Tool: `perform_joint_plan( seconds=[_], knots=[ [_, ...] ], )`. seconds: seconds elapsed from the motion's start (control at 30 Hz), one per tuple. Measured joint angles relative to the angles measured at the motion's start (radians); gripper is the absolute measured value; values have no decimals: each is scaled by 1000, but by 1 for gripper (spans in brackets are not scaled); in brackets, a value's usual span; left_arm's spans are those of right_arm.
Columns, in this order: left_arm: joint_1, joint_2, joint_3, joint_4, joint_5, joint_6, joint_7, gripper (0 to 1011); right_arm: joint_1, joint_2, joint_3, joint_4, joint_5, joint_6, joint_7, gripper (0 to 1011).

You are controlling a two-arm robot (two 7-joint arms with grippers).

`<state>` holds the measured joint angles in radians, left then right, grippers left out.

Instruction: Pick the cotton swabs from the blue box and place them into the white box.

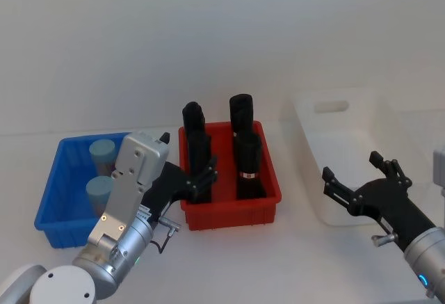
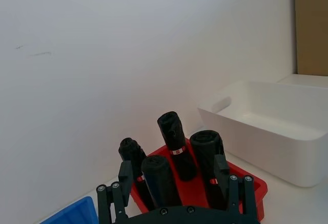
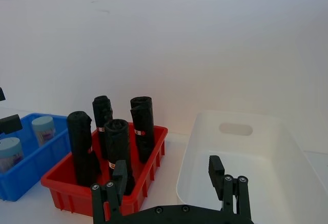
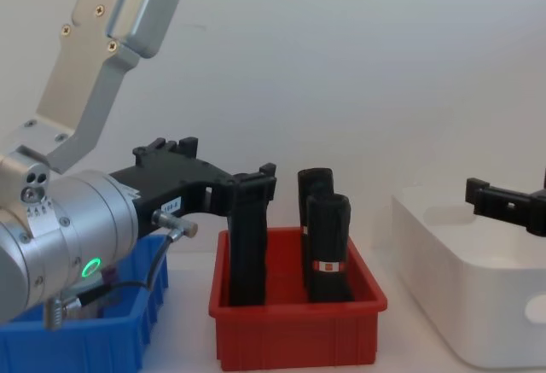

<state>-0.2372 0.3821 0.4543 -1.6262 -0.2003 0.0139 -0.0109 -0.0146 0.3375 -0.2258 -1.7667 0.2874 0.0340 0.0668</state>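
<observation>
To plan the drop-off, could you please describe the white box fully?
The white box is a smooth white plastic tub with rounded corners, a thick rim and an oval handle cut-out in its far wall. It stands upright, open-topped, nothing visible inside, right of the red bin, not touching it.

Two clear blue-lidded swab jars [image 1: 104, 152], four black upright rolls [image 1: 248, 161], one ribbed blue plastic bin [image 1: 52, 179], one red plastic bin [image 1: 229, 213], one big white plastic tub [image 3: 266, 126].

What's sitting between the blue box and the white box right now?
A red bin holding four upright black rolls stands between the blue box and the white box, clearest in the head view. The left gripper hangs open at its left wall.
</observation>
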Motion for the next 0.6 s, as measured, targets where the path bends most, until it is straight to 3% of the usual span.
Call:
perform_joint_plan(
  seconds=[0.6],
  knots=[
    [0,0,0,0,0,0,0,1004,0,0,0,0,0,0,0,1002]
  ],
)
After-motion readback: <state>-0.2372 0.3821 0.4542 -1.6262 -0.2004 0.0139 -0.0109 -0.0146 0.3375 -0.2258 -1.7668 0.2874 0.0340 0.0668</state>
